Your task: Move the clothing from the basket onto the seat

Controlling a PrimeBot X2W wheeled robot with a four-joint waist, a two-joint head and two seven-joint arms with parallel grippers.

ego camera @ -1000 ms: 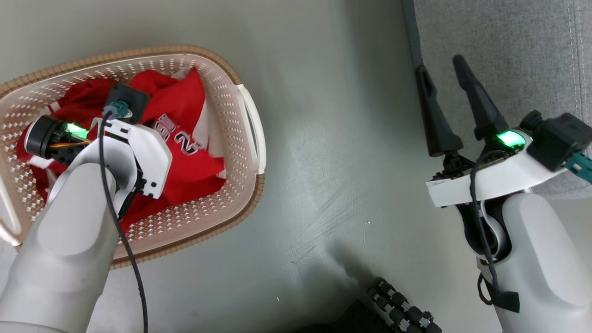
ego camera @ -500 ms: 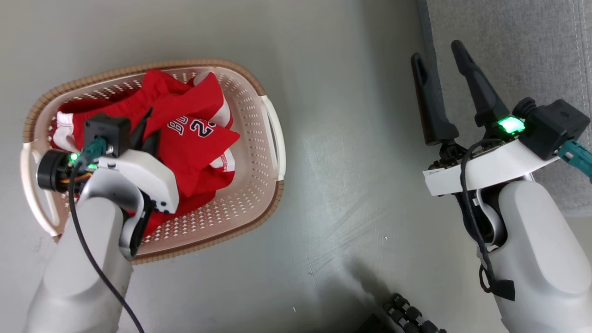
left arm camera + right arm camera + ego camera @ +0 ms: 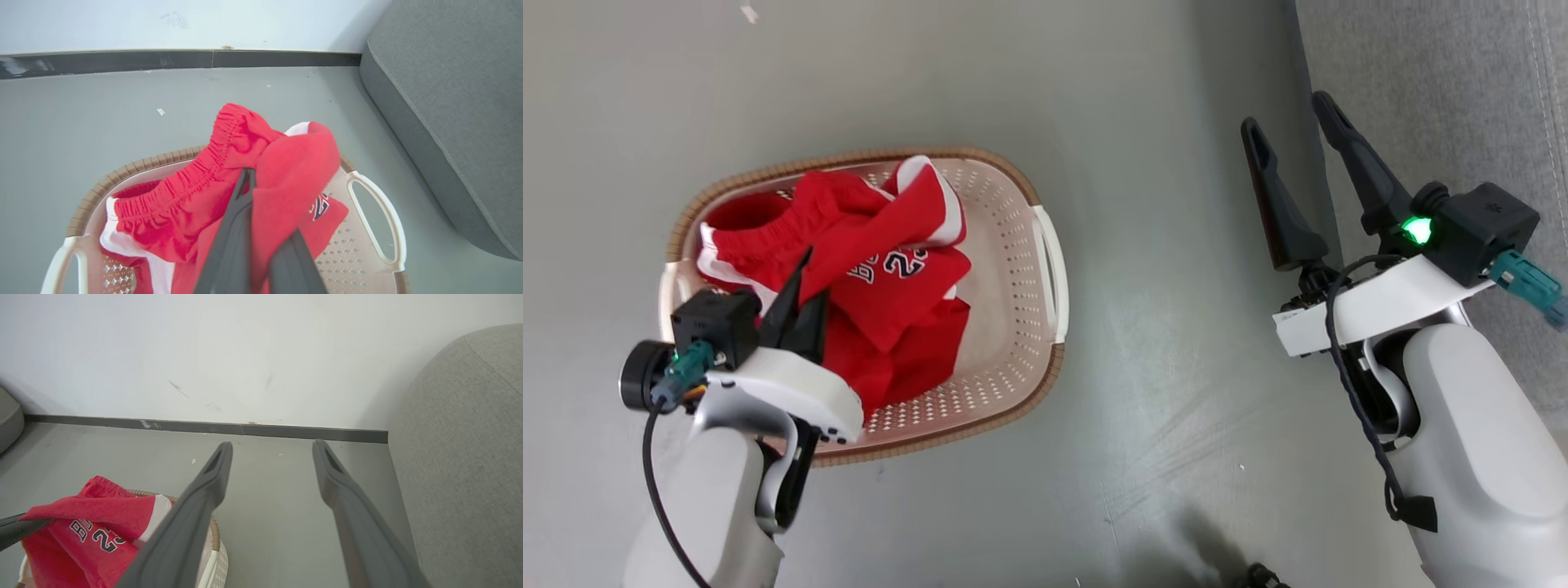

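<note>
Pinching a bunched fold of the clothing (image 3: 294, 163) between the closed dark fingers of the left gripper (image 3: 247, 173), up above the basket (image 3: 1009, 245). Soft bright red fabric, white trim along the edges; gathered elastic waistband on one piece, lettering and digits on another, creased and only partly legible. Lower folds hanging down into the basket, rest of the heap lying inside. Cream perforated plastic walls, oval outline, brown woven-look rim, white loop handle on the side toward the seat (image 3: 1437, 73). Standing on smooth grey floor (image 3: 1160, 343), well apart from the seat. Grey coarse-weave upholstery, rounded edge, stitched seam; cut off at the frame edge on the right. Right gripper (image 3: 1284, 114) over the floor just beside the seat's edge, long tapered matte fingers spread wide, empty. Near part of the basket rim hidden behind the left wrist housing (image 3: 792, 392) in head view; basket bottom mostly covered by fabric. Left fingertips buried in cloth in the wrist view, depth of the pinch hard to make out. Pale wall (image 3: 204, 355) and dark skirting strip (image 3: 286, 432) beyond.
</note>
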